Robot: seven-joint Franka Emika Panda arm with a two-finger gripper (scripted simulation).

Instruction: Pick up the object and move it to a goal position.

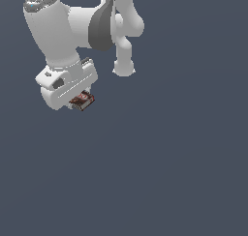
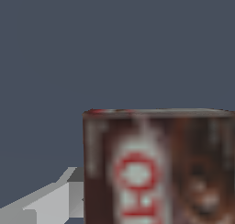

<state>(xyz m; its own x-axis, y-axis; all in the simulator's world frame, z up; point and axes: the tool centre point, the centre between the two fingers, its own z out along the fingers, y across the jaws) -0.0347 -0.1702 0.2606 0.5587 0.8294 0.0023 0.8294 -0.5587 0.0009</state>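
Wrist view, nearest item: box (image 2: 158, 168), dark brown-black, with a red and white label, filling much of the frame. It sits right against the camera, between the fingers; one grey finger (image 2: 50, 198) shows beside it.

Gripper (image 1: 80, 104): closed on the box, judging by the box lodged under the hand in the exterior view; the fingertips themselves are hidden there.

Handling, as a judgement: a small carton, probably light and stiff, with flat faces that suit a pinch across two opposite sides. The printed surface may be slick, so a central hold is safer than an edge hold.

Exterior view, farther: white arm (image 1: 72, 32), hand tilted, box beneath it toward that view's left.

Not made out: label lettering is blurred; part of the box is cut off by the frame; no goal marker is visible; the plain grey backdrop does not show whether the box is off the ground.
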